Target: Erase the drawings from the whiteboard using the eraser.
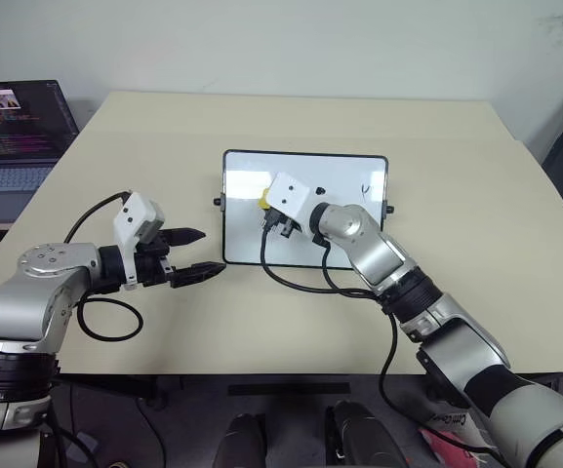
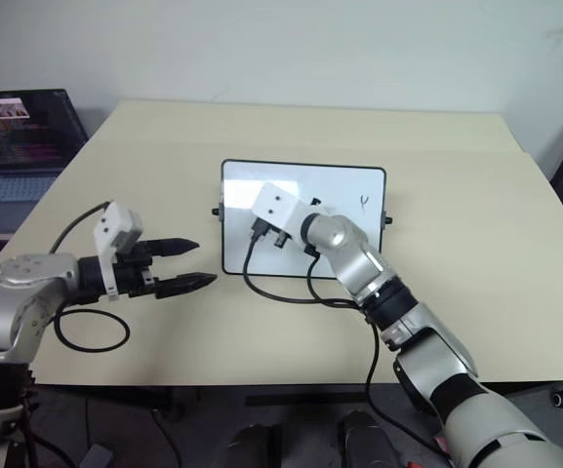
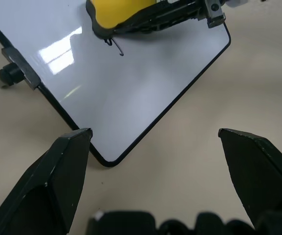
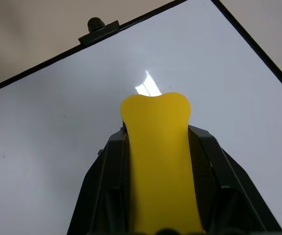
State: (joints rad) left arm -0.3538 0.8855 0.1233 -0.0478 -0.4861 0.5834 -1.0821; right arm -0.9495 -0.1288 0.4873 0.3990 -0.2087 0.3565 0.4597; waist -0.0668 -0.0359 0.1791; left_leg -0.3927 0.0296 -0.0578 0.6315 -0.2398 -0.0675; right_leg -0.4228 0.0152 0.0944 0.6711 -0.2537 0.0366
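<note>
The right tool (image 4: 155, 196) is clenched on the eraser (image 4: 156, 161), its two black fingers pressing the yellow block from both sides, and it holds the eraser over the left part of the whiteboard (image 1: 340, 174), which lies flat near the middle of the counter (image 1: 457, 156). In the left wrist view a small dark squiggle (image 3: 116, 46) sits just beside the eraser's dark underside, so this mark is judged not yet wiped; whether the eraser already touches the board there cannot be told. A second small mark (image 2: 364, 203) remains near the board's upper right corner, well apart from the eraser, and another dark mark (image 2: 315, 202) shows just past the right tool's white wrist housing. The left tool (image 1: 198, 253) rests released, its fingers spread wide and holding nothing, near the board's lower left corner. A laptop (image 1: 18, 127) stands off the counter's left edge. By these pictures the erasing looks to be at its start: drawings still show on the board, and the wiping strokes across them are still to be made.
</note>
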